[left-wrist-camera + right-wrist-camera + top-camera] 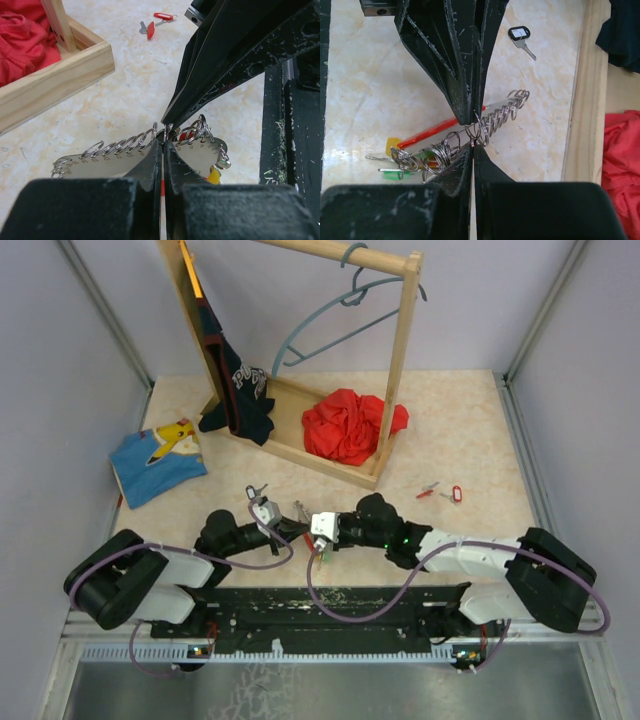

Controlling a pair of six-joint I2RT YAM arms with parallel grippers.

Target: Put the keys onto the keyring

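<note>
Your shiny silver metal keyring loops (125, 144) are polished and throw glare. Your left pincer (164, 144) is black matt plastic, scuffed white. The pale marbled tabletop (125, 85) is smooth with a faint sheen. Light bare wooden frame (55, 75): visible grain. Crumpled red cloth (17, 40): soft, matt. Small silver metal key (149, 30): smooth red plastic head.

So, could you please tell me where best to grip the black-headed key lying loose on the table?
The key lies flat on the table, alone, so probably come straight down and pinch its black head, the bulkiest part; the blade is thin.
</note>
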